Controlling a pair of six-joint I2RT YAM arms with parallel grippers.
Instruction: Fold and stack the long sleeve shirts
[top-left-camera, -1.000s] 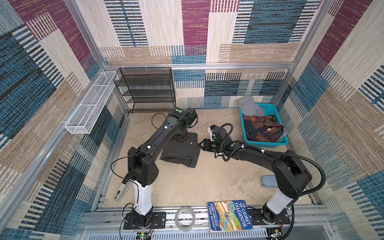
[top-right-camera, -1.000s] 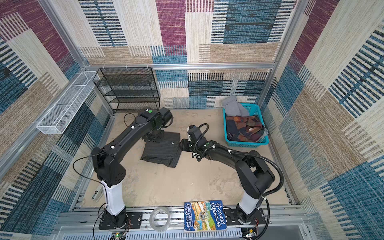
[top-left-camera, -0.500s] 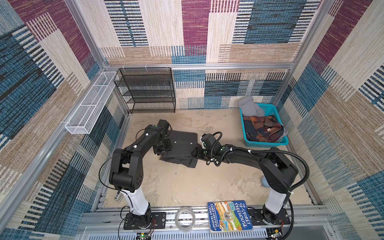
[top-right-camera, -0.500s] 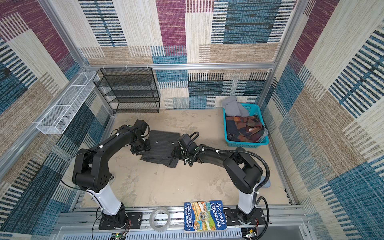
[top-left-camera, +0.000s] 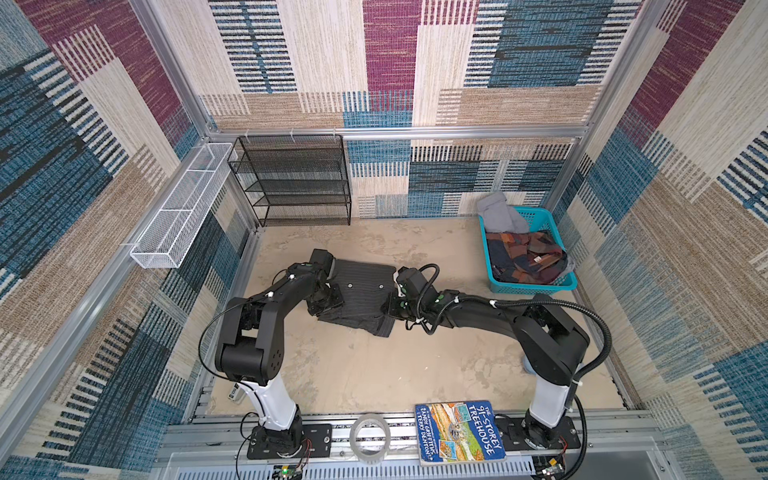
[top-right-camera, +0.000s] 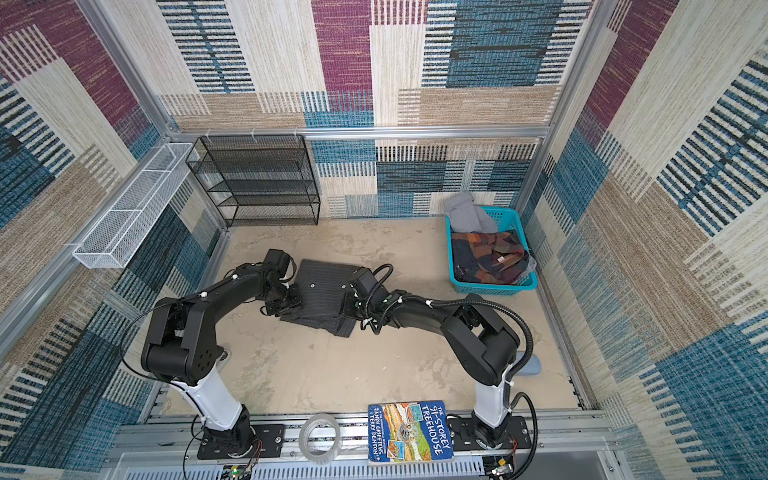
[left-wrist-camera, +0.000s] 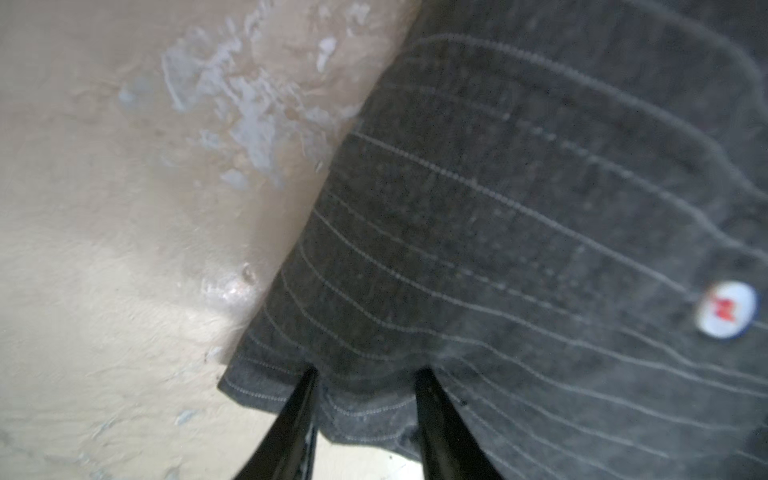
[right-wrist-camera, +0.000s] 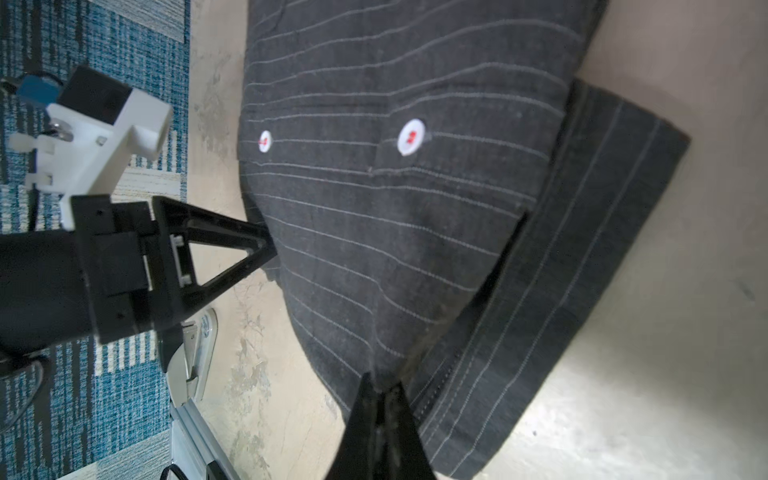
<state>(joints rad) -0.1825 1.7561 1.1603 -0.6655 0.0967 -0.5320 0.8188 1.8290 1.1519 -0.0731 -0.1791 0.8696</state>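
Both our arms have dropped low since a second ago and now reach in flat from either side of the shirt (top-left-camera: 357, 299), which lies folded on the table (top-left-camera: 374, 374) between the grippers. Our right gripper (right-wrist-camera: 382, 383) has snapped closed, pinching the shirt's edge. Our left gripper (left-wrist-camera: 365, 376) stands half-wide, fingers astride the hem. We judge a two-handed lift is near.

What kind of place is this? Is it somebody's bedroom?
Probably a robot test booth, not a bedroom: two robot arms bolted to a metal rail, carpet-covered walls in an aluminium frame, a pinstriped shirt to practise on.
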